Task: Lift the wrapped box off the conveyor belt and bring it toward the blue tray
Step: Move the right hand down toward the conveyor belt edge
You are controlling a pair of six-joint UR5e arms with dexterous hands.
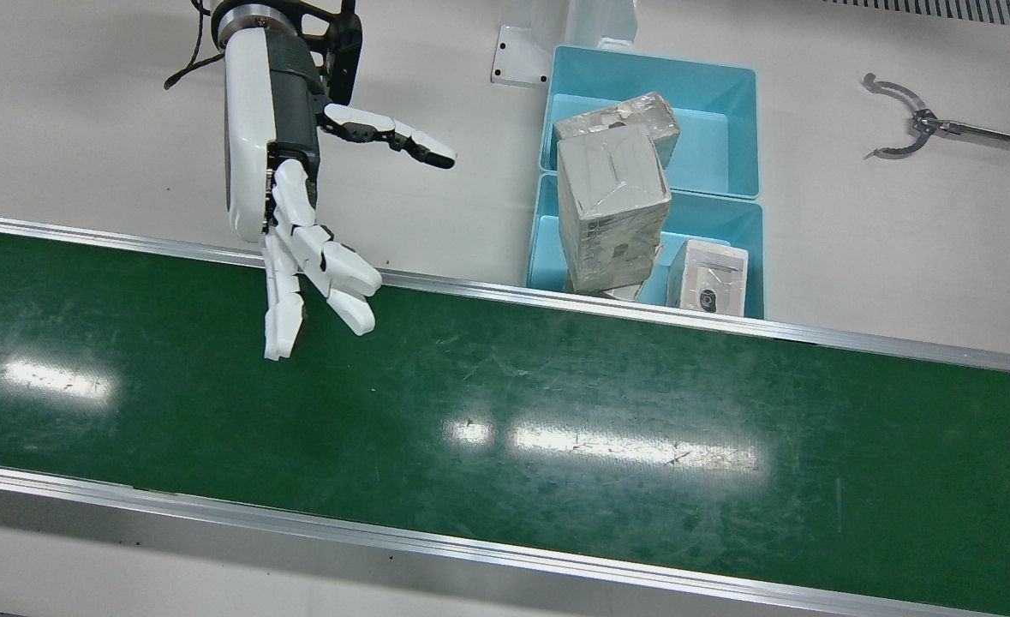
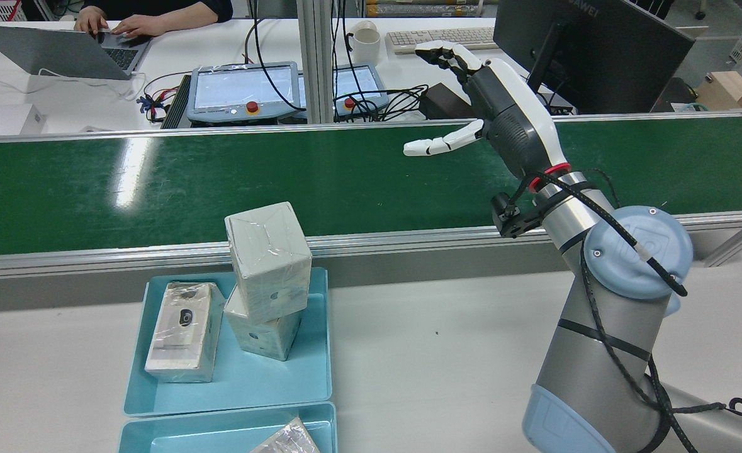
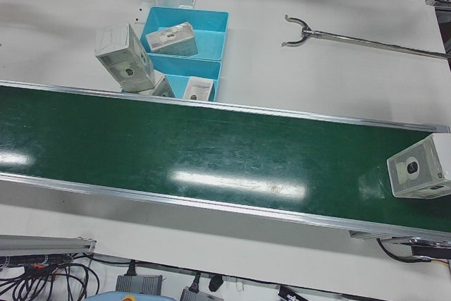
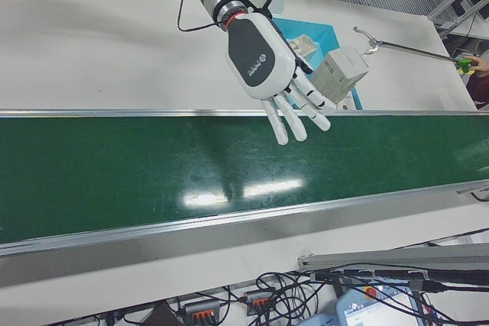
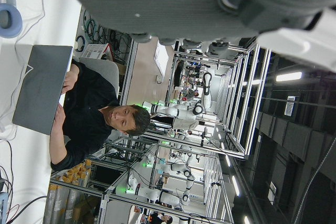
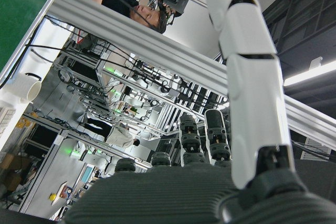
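**Right hand waits over the belt, box not yet in reach**

The right hand (image 1: pixel 299 223) hangs above the near-robot edge of the green conveyor belt (image 1: pixel 556 411), its fingers (image 1: pixel 333 274) spread and holding nothing. In the rear view the same hand (image 2: pixel 503 113) points across the belt with the palm free. The left hand does not show in any outside view; its own camera shows only the underside of the hand, so I cannot tell how its fingers stand.

The wrapped box (image 3: pixel 421 167) lies on the belt at the far end seen in the left-front view, well apart from the right hand. It is upright and alone on the belt. The blue tray (image 1: pixel 732 248) stands on the tabletop just beside the belt and already holds other wrapped boxes, two of them stacked and leaning.

By my judgement the step in hand is the waiting before the grasp. The next move calls for the box to come under the hand, then the fingers must lower and close on its sides. The slippery film may make the hold weak.
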